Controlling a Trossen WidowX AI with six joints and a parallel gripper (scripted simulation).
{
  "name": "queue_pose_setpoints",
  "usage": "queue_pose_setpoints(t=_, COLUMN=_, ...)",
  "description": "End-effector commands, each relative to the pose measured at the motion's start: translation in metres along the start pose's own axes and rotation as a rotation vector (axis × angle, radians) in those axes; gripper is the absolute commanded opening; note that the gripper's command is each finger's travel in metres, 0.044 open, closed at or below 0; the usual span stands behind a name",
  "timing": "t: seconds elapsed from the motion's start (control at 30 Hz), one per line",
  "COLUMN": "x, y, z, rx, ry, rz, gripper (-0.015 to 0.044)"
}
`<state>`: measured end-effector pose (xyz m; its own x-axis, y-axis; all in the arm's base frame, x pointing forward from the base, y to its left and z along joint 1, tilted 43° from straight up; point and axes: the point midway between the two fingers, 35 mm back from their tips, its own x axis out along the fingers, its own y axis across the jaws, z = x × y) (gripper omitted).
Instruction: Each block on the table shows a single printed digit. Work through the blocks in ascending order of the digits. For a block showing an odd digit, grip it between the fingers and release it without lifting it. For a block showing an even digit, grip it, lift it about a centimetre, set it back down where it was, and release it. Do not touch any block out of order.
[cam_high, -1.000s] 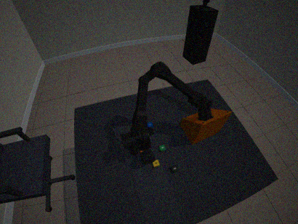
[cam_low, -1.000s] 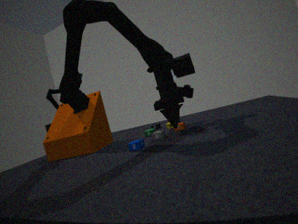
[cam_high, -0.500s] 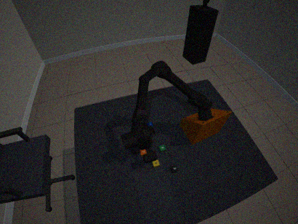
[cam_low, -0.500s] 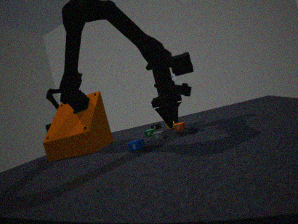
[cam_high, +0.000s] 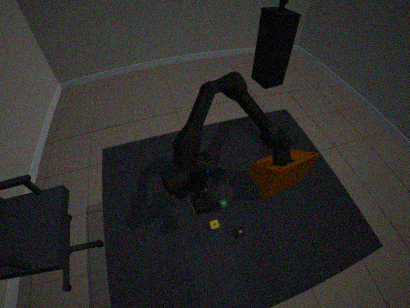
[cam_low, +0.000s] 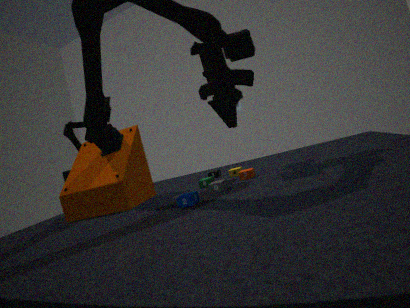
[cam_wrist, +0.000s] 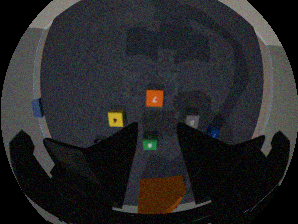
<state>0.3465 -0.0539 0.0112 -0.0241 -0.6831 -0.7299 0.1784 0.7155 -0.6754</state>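
My gripper (cam_low: 231, 125) (cam_wrist: 157, 127) hangs well above the blocks, its fingers apart with nothing between them. An orange block (cam_wrist: 154, 98) (cam_low: 247, 174) shows a 7. A yellow block (cam_wrist: 115, 119) (cam_low: 235, 171) (cam_high: 214, 224) shows what looks like a 4. A green block (cam_wrist: 150, 144) (cam_low: 205, 182) (cam_high: 223, 203), a grey block (cam_wrist: 192, 120) (cam_low: 218, 185) and a blue block (cam_wrist: 214, 133) (cam_low: 188, 200) (cam_high: 208, 171) have digits too small to read. A black block (cam_high: 239, 232) (cam_low: 214, 173) is mostly hidden behind a finger in the wrist view.
An orange wedge-shaped base (cam_high: 285, 175) (cam_low: 107, 192) (cam_wrist: 160, 194) carries the arm, below the green block in the wrist view. A dark chair (cam_high: 35, 225) stands left of the dark mat (cam_high: 150, 270). A black hanging box (cam_high: 275, 47) is at the upper right. The room is dim.
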Motion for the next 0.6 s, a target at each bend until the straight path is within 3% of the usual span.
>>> queue_pose_setpoints(t=0.0, x=0.0, y=-0.003, z=-0.003, rx=0.009, ry=0.02, rz=-0.001, gripper=0.012)
queue_pose_setpoints(t=0.23, x=-0.001, y=-0.002, z=-0.005, rx=0.009, ry=0.021, rz=-0.001, gripper=0.012)
queue_pose_setpoints(t=0.57, x=-0.002, y=0.012, z=-0.101, rx=0.004, ry=0.025, rz=0.0, gripper=0.012)
